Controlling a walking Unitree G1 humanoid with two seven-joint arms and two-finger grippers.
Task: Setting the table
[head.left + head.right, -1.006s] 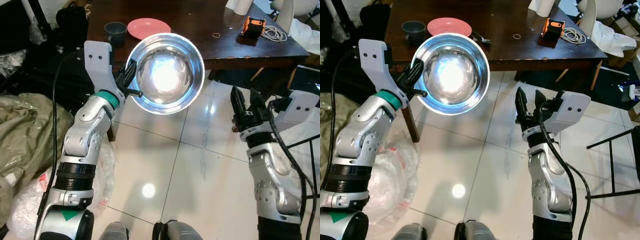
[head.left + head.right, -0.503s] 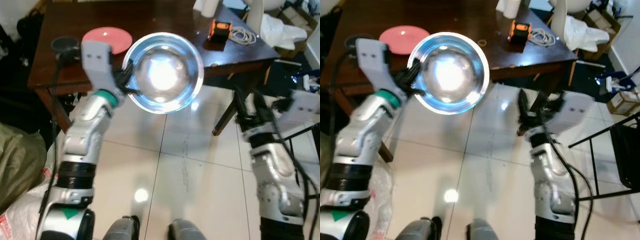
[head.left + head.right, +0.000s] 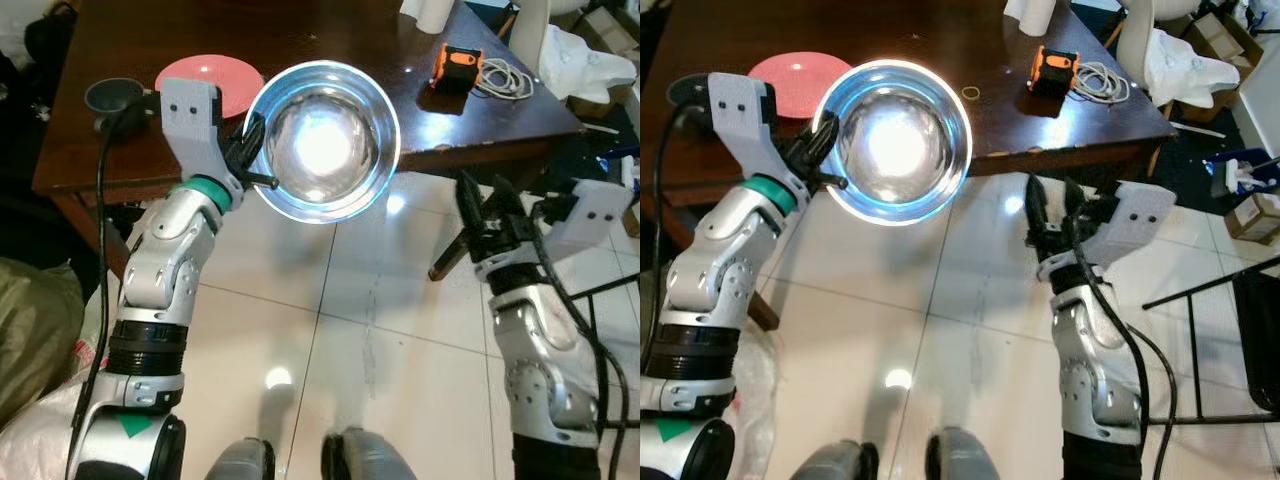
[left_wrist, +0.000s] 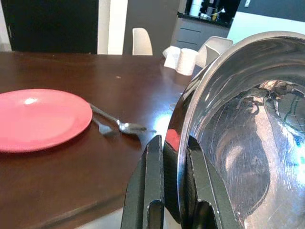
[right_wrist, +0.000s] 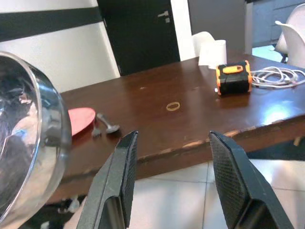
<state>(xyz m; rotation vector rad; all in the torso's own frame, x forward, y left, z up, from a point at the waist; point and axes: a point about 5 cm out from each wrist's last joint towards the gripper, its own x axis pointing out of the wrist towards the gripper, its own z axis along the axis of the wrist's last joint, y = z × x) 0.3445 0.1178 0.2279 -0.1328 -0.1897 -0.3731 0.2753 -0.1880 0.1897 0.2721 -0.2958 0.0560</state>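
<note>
Carrying steel bowl (image 3: 322, 140) by its rim in left gripper (image 4: 172, 183), clamped, at table (image 3: 330, 40) edge; right gripper (image 5: 174, 183) wide open, empty; next I lower it beside pink plate (image 3: 210, 85).

Bright overhead glare in the steel bowl (image 3: 322, 140), sharp focus.

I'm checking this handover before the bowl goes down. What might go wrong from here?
The left gripper pinches the steel bowl only by its rim, tilted, so it may slip or swing. Beside the pink plate lie a fork and spoon; the bowl might knock them when set down on the table.
</note>
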